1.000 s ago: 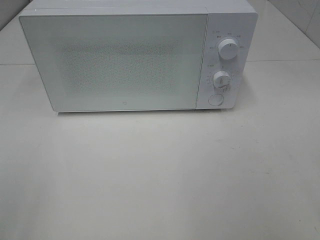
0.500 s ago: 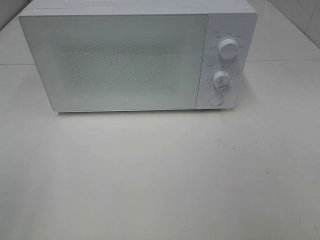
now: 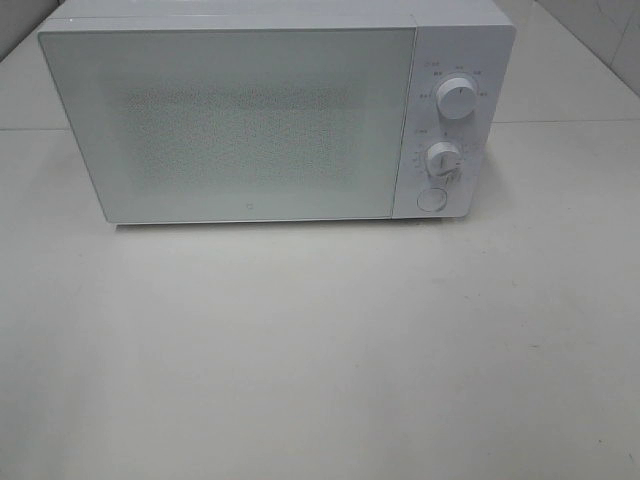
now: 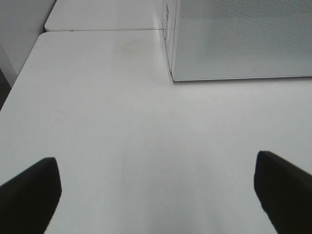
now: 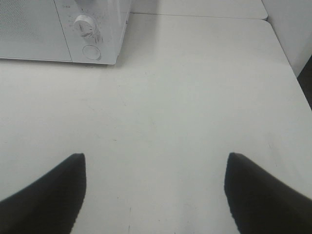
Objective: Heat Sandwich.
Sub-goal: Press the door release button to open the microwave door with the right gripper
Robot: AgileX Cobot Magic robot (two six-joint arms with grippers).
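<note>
A boxy white microwave oven [image 3: 270,115] is set at the back of the pale flat counter [image 3: 320,350], door shut; two round white dials [image 3: 456,100] are stacked right of the door, a round button [image 3: 431,199] beneath them.

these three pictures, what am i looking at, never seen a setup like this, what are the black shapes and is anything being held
This is a two-armed robot at a white table. The wide picture comes from a camera mounted high, facing a white microwave with its door closed, two dials and a round button. The other two pictures come from cameras on each wrist. The black shapes at their edges are pincer fingers: the left pincer and the right pincer. Both stand open above bare table, holding nothing. No sandwich shows in any view.
</note>
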